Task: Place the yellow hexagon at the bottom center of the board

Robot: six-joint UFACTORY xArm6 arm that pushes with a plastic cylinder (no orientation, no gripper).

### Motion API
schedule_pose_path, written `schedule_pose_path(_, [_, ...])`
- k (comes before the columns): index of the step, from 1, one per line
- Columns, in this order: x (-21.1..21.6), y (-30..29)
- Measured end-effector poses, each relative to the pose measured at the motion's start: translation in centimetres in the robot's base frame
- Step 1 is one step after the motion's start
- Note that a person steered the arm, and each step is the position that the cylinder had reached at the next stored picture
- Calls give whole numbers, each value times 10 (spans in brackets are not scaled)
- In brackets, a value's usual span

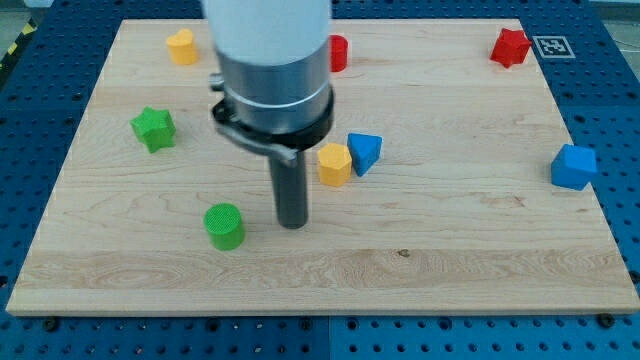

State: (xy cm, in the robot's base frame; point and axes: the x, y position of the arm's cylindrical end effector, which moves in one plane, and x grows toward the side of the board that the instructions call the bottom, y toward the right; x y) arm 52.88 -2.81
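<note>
The arm ends in a dark rod rather than a claw, so no released, clenched or grasping state applies. The rod's lower end, my tip [292, 224], rests on the wooden tabletop [450, 250], which lies on a blue perforated surface [620, 120].

Taking the yellow hexagon [334, 164] as the landmark: it sits near the middle of the tabletop, a little toward the view's right of centre, well above the bottom edge. My tip stands just to the view's lower left of the yellow hexagon, close by but apart from it.

A blue triangular block [365, 152] is just on the hexagon's right side, so close that the two appear to touch. A green cylinder [225, 226] lies to the hexagon's lower left, beyond my tip. A green star-shaped block [153, 128] sits well to the hexagon's left and slightly higher. A second yellow block [182, 46], of unclear shape, is far to the upper left of the hexagon. A red block [339, 53], partly hidden behind the arm's grey body [272, 70], lies straight above the hexagon. Another red block [511, 47], roughly star-shaped, is far to the upper right, and a blue block [574, 167] lies far to the right, near the tabletop's edge.
</note>
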Motion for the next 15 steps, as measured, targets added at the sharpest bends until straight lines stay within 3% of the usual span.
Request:
schedule_pose_path(3, [22, -78])
schedule_pose_path(5, [-6, -76])
schedule_pose_path(7, [19, -131])
schedule_pose_path(8, [-12, -121])
schedule_pose_path(10, [-80, -43])
schedule_pose_path(11, [-92, -12])
schedule_pose_path(13, [-87, -2])
schedule_pose_path(15, [-32, 4])
